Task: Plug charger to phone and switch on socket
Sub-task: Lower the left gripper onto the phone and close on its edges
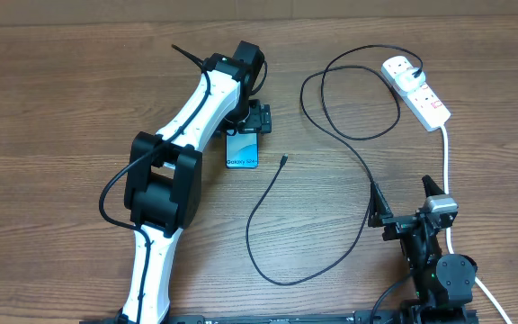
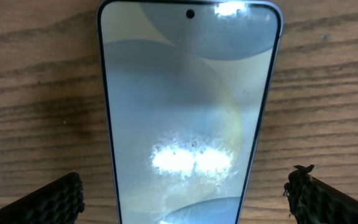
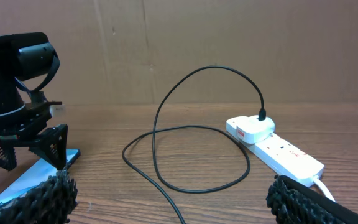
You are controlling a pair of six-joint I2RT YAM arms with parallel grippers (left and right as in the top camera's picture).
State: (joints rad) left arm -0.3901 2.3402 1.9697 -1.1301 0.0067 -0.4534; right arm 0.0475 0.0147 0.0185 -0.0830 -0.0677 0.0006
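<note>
Waiting at lower right, the right fingers [image 3: 45, 199] stand apart, empty. Mid-frame, the charger tip [image 1: 282, 160] lies loose on the bench [image 1: 61, 90] just beside the phone [image 1: 242, 150], which the left fingers [image 2: 48, 202] straddle, apart. Plugging hasn't begun; next, likely grip the phone. Socket [image 1: 421, 94]: upper right.

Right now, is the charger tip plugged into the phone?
No, the overhead view shows the charger tip lying loose beside the phone, with bare table between them.
</note>
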